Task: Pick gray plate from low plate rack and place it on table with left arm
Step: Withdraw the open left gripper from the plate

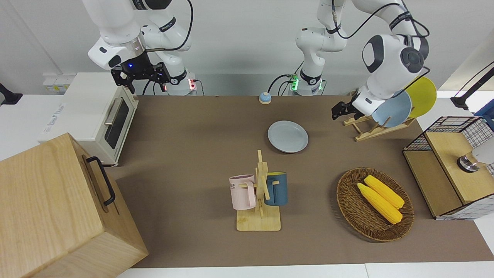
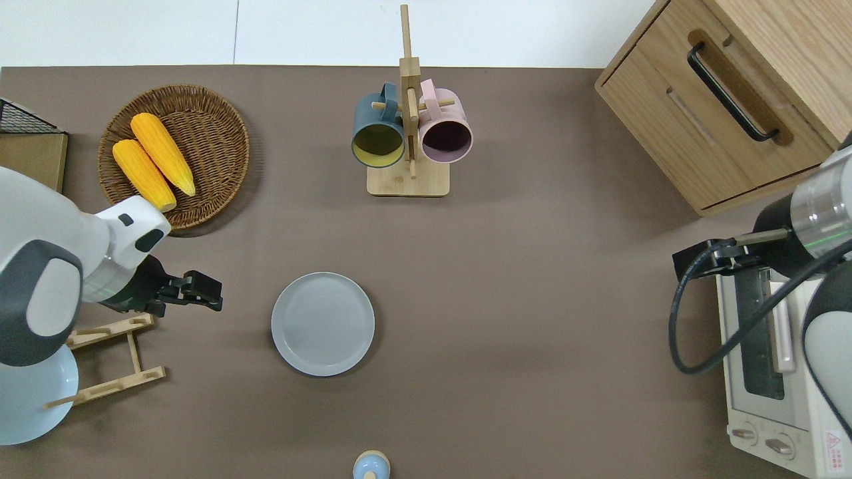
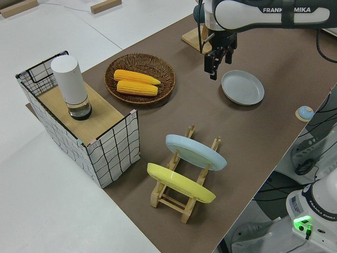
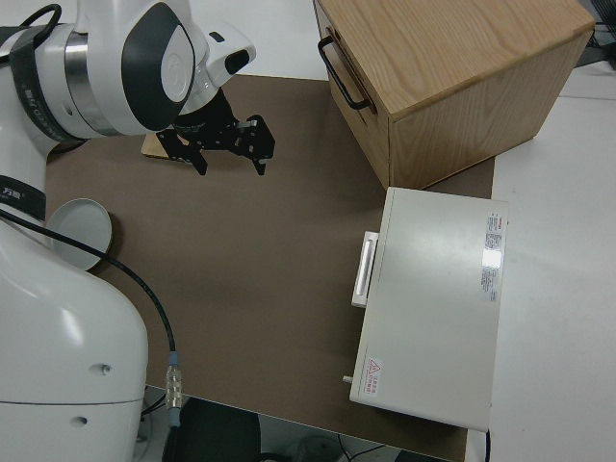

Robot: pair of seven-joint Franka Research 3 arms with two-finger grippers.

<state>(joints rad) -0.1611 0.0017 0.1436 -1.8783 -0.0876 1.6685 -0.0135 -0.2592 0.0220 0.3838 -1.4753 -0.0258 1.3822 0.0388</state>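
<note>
The gray plate lies flat on the table, midway between the mug stand and the robots; it also shows in the overhead view and the left side view. My left gripper is open and empty, raised over bare table between the plate and the low plate rack. It also shows in the front view. The rack holds a light blue plate and a yellow plate. The right arm is parked.
A mug stand with a pink and a blue mug stands farther from the robots than the plate. A wicker basket with corn and a wire crate are at the left arm's end. A toaster oven, wooden cabinet and small bell are present.
</note>
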